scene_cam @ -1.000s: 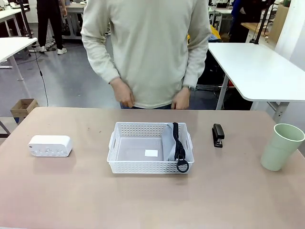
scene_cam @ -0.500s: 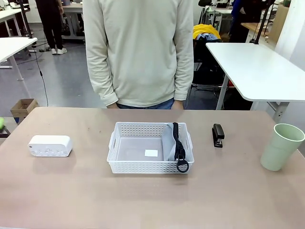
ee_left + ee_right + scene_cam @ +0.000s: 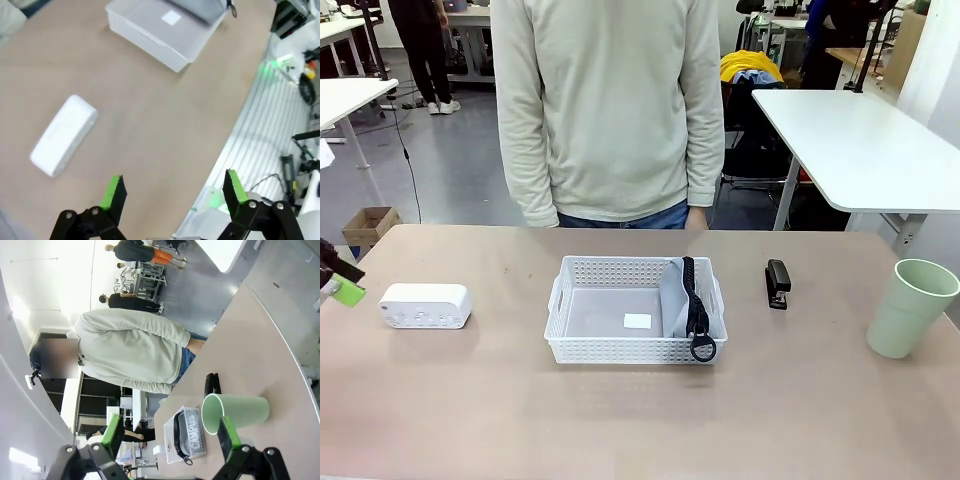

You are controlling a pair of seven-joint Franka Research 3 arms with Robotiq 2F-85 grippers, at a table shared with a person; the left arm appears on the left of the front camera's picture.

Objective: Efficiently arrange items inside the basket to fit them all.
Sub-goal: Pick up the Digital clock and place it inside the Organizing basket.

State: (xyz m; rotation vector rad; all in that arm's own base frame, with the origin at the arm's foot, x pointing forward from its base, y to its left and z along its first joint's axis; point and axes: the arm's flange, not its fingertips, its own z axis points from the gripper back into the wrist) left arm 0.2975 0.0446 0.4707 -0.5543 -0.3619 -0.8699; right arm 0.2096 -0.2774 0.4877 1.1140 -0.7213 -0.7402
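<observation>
The white lattice basket (image 3: 620, 345) sits mid-table with the grey pouch (image 3: 675, 300) upright against its right wall, black strap and ring (image 3: 703, 348) hanging over the front rim. Left of it lies the small white box (image 3: 425, 305); the black stapler (image 3: 778, 284) and the pale green cup (image 3: 910, 307) are to the right. My left gripper (image 3: 340, 285) enters at the left edge, beside the box. In the left wrist view that gripper (image 3: 173, 189) is open above the table edge, the box (image 3: 64, 135) ahead. My right gripper (image 3: 170, 436) is open, facing the cup (image 3: 235, 413), stapler (image 3: 212, 385) and basket (image 3: 192, 437).
A person (image 3: 610, 110) stands at the table's far side, arms hanging down. The basket floor with its white label (image 3: 637, 321) lies bare left of the pouch. A white table (image 3: 860, 140) stands behind on the right. Bare tabletop stretches along the front edge.
The person has drawn both hands back to the sides and straightened. My left gripper has come into the front view at the left edge. The items have not moved.
</observation>
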